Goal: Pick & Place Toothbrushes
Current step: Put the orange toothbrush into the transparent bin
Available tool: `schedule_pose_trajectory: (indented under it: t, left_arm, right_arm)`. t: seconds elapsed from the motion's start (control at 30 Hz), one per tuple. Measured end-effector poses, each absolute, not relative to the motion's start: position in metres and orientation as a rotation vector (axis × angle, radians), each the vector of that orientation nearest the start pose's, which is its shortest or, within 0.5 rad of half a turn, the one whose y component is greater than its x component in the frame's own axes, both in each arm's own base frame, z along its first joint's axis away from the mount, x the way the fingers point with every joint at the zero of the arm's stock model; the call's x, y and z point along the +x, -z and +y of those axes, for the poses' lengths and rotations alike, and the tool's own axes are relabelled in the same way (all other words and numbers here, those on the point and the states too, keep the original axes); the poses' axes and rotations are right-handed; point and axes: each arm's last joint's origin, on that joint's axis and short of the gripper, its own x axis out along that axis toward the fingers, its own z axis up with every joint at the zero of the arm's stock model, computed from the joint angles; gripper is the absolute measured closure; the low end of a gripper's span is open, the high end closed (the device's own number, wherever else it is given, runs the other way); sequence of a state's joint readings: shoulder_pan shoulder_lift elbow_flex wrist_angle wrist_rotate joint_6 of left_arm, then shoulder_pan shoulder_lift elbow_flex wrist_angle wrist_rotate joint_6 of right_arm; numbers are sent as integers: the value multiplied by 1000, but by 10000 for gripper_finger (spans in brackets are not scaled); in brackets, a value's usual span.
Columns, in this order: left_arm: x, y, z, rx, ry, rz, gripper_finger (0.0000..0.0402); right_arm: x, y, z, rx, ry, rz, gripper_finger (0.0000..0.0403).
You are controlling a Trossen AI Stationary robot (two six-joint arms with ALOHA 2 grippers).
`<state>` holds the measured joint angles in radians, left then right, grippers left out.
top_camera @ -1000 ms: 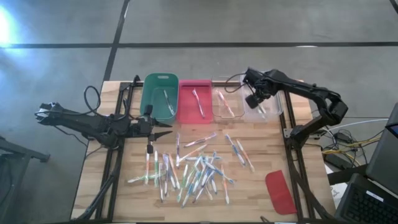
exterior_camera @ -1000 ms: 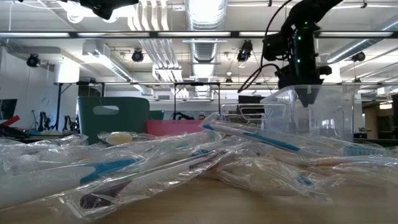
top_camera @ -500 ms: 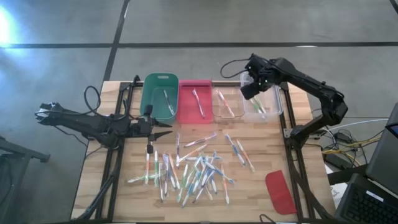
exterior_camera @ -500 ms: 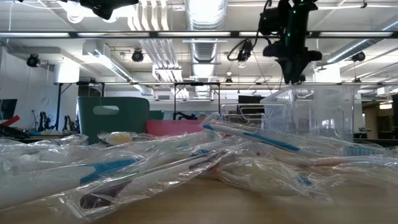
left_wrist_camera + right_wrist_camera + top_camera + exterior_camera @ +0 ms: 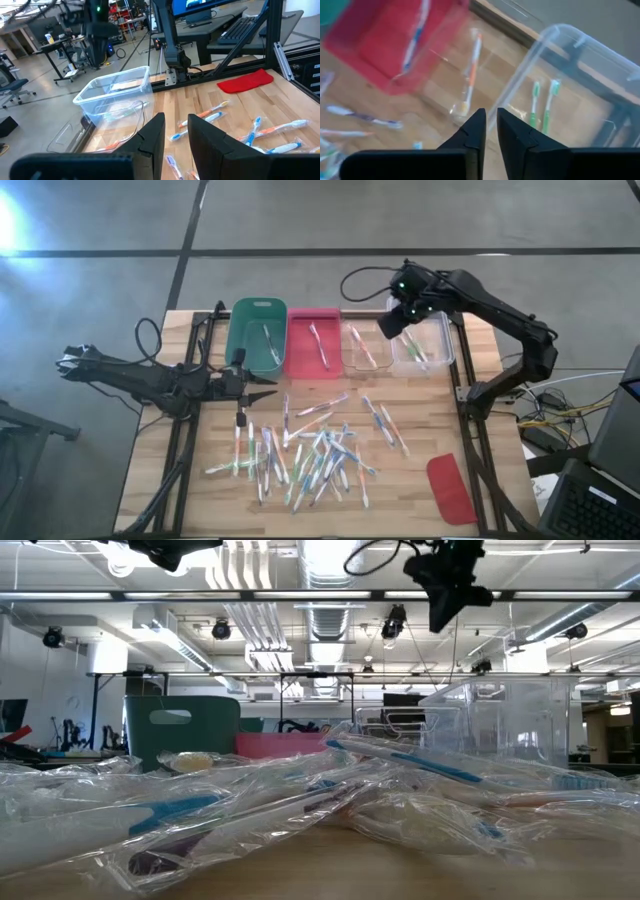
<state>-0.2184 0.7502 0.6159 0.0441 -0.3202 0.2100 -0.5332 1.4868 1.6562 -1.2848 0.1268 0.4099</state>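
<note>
Your wooden slatted table (image 5: 420, 435) carries a loose heap of thin pale-handled toothbrushes (image 5: 300, 450), each in a clear wrapper with green, blue or orange accents, spread across its middle toward the near edge. A few more lie in the bins along the far edge. Your right gripper (image 5: 390, 327) hangs above the clear bins, fingers nearly together, empty. Your left gripper (image 5: 268, 387) waits near the left edge, fingers slightly apart, empty.
</note>
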Motion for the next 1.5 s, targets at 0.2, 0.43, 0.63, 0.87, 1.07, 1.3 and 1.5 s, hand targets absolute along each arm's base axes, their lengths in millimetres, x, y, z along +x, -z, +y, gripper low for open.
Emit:
schedule_pose_trajectory:
  t: [0.2,0.43,0.63,0.87,1.07,1.3,1.5]
  left_arm:
    - [170,-302,-29,234,-91,98,312]
    - [170,-302,-29,234,-92,98,312]
    - [170,-302,-29,234,-92,98,312]
    - [170,-302,-29,234,-91,98,312]
    - [170,-302,-29,234,-92,98,312]
    - [170,-302,-28,234,-93,98,312]
    - [170,-302,-28,234,-92,98,312]
  right_arm:
    - [237,-408,-116,562,745,925,385]
    - [238,-433,-83,573,673,890,392]
    - [239,-444,-55,575,598,882,394]
    - [244,-446,-25,590,527,885,394]
    - [250,-433,0,554,518,932,394]
    - [252,-415,28,569,498,1004,394]
    - [250,-396,56,563,489,1074,394]
